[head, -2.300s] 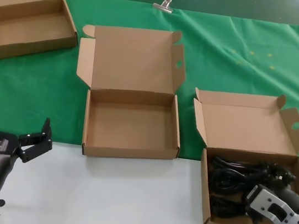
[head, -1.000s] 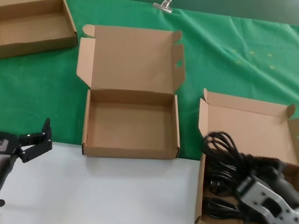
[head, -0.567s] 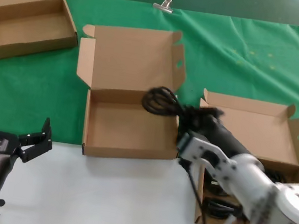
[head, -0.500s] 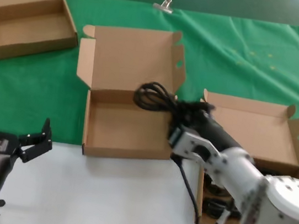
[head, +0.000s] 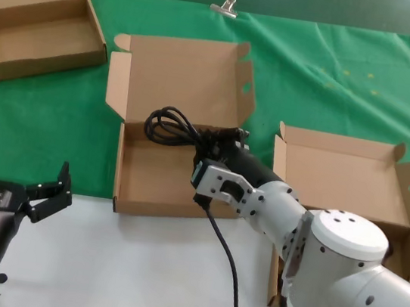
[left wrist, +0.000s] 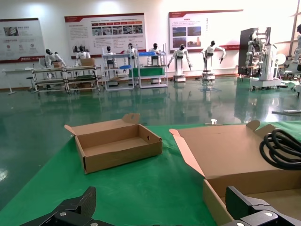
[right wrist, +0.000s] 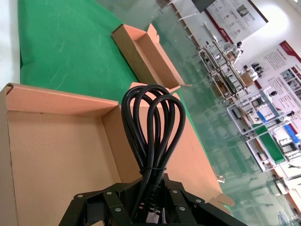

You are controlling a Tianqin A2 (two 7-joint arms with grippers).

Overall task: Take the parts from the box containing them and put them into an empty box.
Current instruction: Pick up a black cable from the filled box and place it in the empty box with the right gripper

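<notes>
1. The empty box (head: pixel 175 172), with its tall upright lid, stands in the middle of the worktop (head: pixel 136 266) on the green cloth (head: pixel 337 80), its front edge at the cloth's border. It serves as the reference landmark below.
2. The right gripper (head: pixel 210 143) is positioned over the empty box's tray, on the side toward the box containing the parts (head: pixel 343 177). Its jaws are closed on one coiled cord (head: pixel 170 128).
3. The cord is held clear of the tray floor. Its looped end extends from the jaws across the tray, in front of the base of the lid.
4. The box containing the parts stands just beside the empty box, on the robot's right; the right arm hides most of its tray.
5. The left gripper (head: pixel 13 184) is parked over the bare worktop, in front of the empty box and to the robot's left of it. Its jaws are spread wide and hold nothing.
6. A flatter oblong box (head: pixel 44 24) lies well apart, behind the empty box and to the robot's left.
</notes>
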